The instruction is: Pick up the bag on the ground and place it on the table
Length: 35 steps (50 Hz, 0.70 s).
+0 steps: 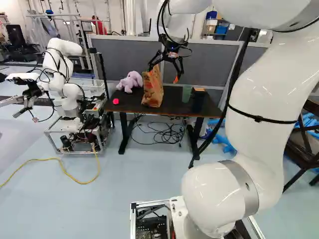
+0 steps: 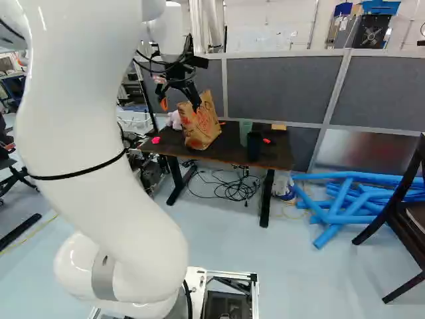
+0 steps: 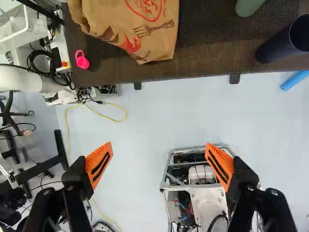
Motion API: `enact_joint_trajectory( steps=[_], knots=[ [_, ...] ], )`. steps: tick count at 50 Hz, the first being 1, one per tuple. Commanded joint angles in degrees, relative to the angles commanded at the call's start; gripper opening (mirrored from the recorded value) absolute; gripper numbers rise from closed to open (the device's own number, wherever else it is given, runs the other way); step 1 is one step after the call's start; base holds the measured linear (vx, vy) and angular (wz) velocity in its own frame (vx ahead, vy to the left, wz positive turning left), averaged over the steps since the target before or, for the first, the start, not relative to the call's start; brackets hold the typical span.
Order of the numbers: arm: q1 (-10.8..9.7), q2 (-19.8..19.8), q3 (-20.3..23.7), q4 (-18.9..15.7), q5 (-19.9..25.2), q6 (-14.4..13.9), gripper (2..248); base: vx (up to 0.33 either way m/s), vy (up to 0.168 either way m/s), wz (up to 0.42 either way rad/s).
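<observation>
The gripper point(image 3: 159, 165) had its fingers wide apart with nothing between them, likely so the bag point(image 3: 140, 29) could stand by itself. It sat upright ahead of the gripper on the table point(image 3: 207, 60), which bore its weight; placing looked done.

the bag point(image 3: 140, 29) is brown with red and darker brown prints; the plush toy point(image 1: 130, 81) is lilac, the tubes point(image 2: 325, 176) blue.
</observation>
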Motion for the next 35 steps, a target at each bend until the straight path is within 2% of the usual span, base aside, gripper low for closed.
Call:
enact_joint_trajectory(
  steps=[18,35],
  knots=[
    [-0.13,0.98,2.88,-0.37,4.2,-0.54,247,0.0,0.0,0.0],
    [-0.32,2.38,6.99,-0.91,10.19,-1.3,247,0.0,0.0,0.0]
  ],
)
